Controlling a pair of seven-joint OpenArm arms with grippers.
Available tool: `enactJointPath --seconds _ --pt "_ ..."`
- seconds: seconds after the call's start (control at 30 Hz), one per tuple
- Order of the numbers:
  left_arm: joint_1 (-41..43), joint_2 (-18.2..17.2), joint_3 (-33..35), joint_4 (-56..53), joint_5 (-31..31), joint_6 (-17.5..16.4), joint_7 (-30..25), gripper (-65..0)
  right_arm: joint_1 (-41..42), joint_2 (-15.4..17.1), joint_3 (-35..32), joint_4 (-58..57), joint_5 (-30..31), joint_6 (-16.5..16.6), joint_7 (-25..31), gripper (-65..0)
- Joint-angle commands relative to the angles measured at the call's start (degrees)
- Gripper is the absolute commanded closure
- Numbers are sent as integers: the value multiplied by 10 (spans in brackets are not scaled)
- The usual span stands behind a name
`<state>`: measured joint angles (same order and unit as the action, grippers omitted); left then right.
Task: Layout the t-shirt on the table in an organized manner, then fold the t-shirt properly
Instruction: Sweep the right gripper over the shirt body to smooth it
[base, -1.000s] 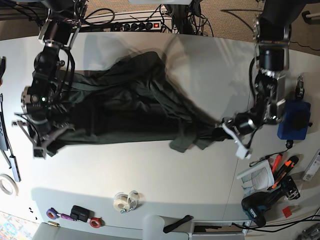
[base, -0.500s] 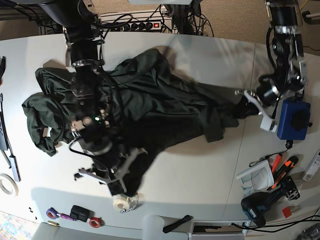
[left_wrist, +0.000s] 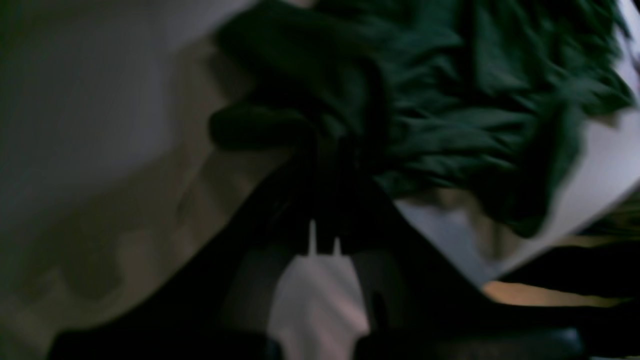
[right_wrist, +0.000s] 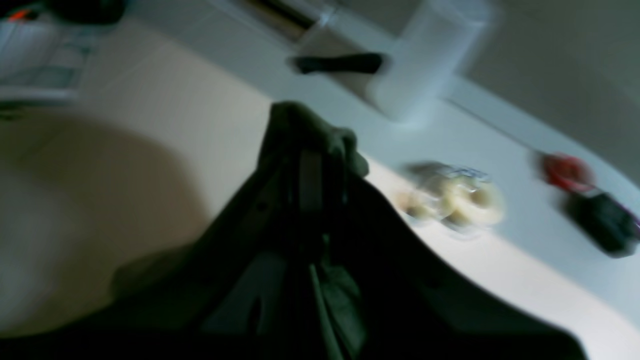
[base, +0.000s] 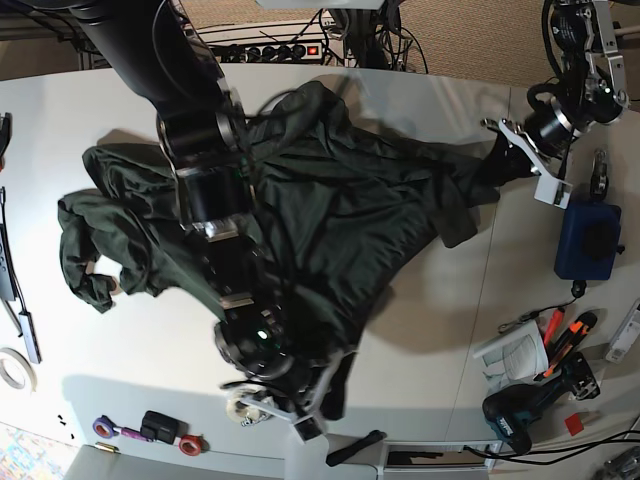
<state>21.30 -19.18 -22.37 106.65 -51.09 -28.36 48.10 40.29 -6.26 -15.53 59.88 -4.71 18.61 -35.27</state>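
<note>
Shirt stretched between two clamped grippers

Shirt (base: 330, 215), dark green and rumpled, sprawls across the middle of the white table (base: 420, 330), reaching from the left side toward the far right edge; the right gripper (base: 305, 395), near the front edge, is pinched together on a fold of the cloth, with a tape roll (base: 250, 405) just beside it; the left gripper (base: 500, 155), near the far right corner, is likewise clamped on the shirt's end; a blue pouch (base: 587, 238) lies close by at the right edge; both wrist views are blurred.
</note>
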Motion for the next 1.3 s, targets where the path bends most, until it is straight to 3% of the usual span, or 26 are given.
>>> enactJointPath --seconds 0.0,0.1,0.13,0.17,0.2,0.23,0.27,0.33,0.43,0.6,0.9,1.1,1.27 --pt "0 3 -3 11 -17 -10 -8 0 32 -7 1 -10 -1 1 22 0" --pt "0 19 -3 11 -30 -38 -4 0 50 -10 1 -59 0 17 18 0" --pt "0 22 -3 11 -34 -43 -4 0 52 -8 1 -68 2 27 7 -48" --pt "0 22 -3 11 -37 -47 -5 -10 53 -7 1 -71 5 27 -7 -152" --pt "0 22 -3 11 -42 -50 -5 -73 53 -4 2 -71 4 26 -23 -252" --pt "-1 22 -3 11 -43 -50 -5 -133 53 0 2 -71 4 25 -35 -312" --pt "-2 22 -3 11 -42 -49 -5 -180 54 5 2 -70 4 25 -45 -322" --pt "-3 22 -3 11 -42 -49 -5 -216 54 20 3 -63 4 15 -55 -321" --pt "-4 22 -3 11 -42 -50 -6 -216 51 50 3 -34 7 -5 -72 -321" --pt "-15 22 -3 11 -37 -50 -16 -216 30 99 3 61 67 -2 -134 -320" --pt "-42 22 -3 11 -33 -50 -16 -216 -141 178 3 304 180 26 -216 -320" --pt "-43 22 -3 11 -31 -50 -16 -216 -257 227 3 384 184 23 -236 -320" --pt "-44 22 -3 11 -31 -57 -18 -216 -309 244 4 385 145 -26 -251 -320"
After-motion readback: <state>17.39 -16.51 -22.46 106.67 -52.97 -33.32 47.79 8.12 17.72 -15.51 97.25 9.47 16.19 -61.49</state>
